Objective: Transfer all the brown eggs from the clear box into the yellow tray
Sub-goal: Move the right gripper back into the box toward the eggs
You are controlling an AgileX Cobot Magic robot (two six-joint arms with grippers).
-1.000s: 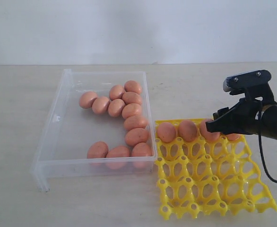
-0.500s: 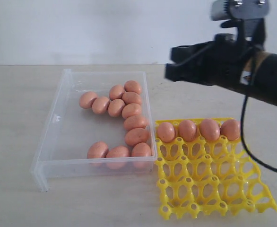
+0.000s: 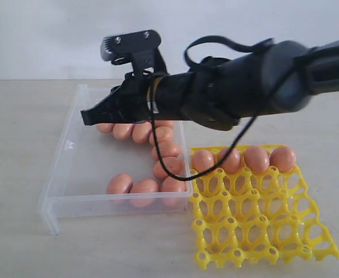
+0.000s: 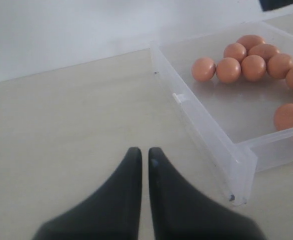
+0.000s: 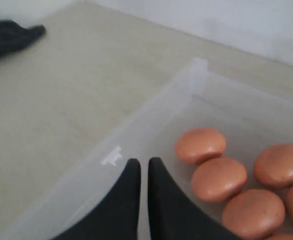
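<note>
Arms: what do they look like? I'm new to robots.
The right arm is a thick, rounded black tube with a tan band near its wrist. A thin black cable loops off it; a dark bracket with screws sits on top. The right gripper and left gripper each have two black, tapering fingers.

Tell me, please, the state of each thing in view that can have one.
clear box, no lid, partly filled.
yellow tray, one edge row of four cells filled, other cells empty.
brown eggs, four seated in tray, others loose in box.
right gripper, shut, empty, above the box.
left gripper, shut, empty, above the table.
</note>
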